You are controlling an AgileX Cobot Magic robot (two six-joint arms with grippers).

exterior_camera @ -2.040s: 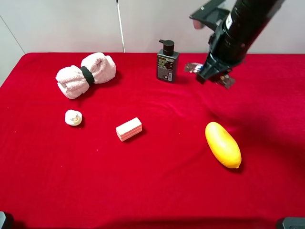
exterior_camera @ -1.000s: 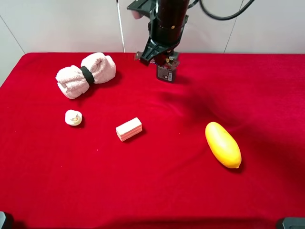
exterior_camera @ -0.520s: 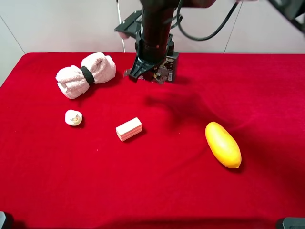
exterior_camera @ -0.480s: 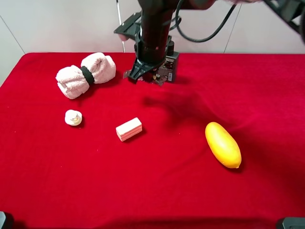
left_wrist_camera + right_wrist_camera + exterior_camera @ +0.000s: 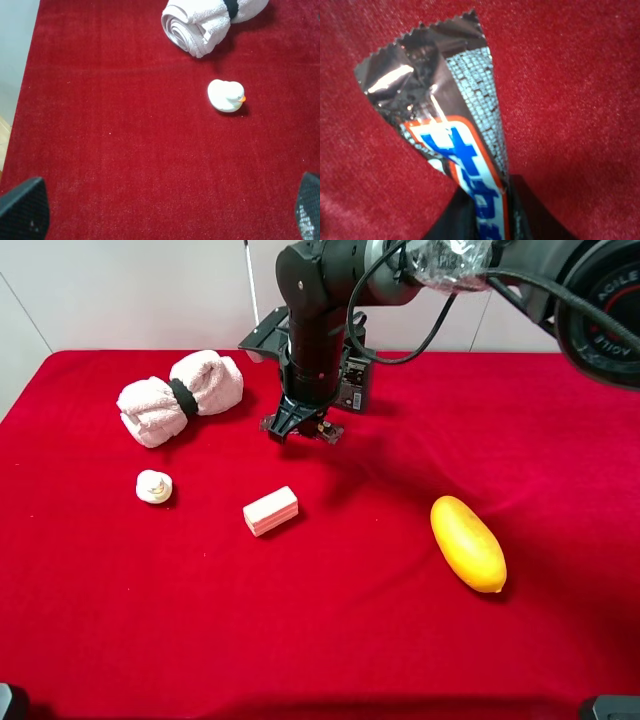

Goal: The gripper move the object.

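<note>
Right end effector point(image 5: 303, 429): reached across the middle, low over the red tabletop point(image 5: 330, 640); its two dark fingers point(image 5: 449, 222) clamp the middle of one candy bar point(image 5: 454, 150); jaws narrow, set on the wrapper.
Candy bar: brown foil, white, blue and red label, crimped ends sticking out past the fingertips on both sides over the cloth; cannot tell whether either end touches the cloth.
Just beside this end effector, on its far side: one dark pump bottle point(image 5: 359, 388), upright, partly hidden by the arm.
Near, toward the camera: one pink block point(image 5: 271, 511), flat on the cloth.
Left of it, apart: one rolled pink towel point(image 5: 180, 397) with a black band; one small white duck point(image 5: 153, 486).
Well apart, right and nearer the camera: one yellow oval fruit point(image 5: 468, 543).
Left end effector point(image 5: 165, 212): fingertips spread wide, nothing between them; the duck and towel lie ahead of it.
</note>
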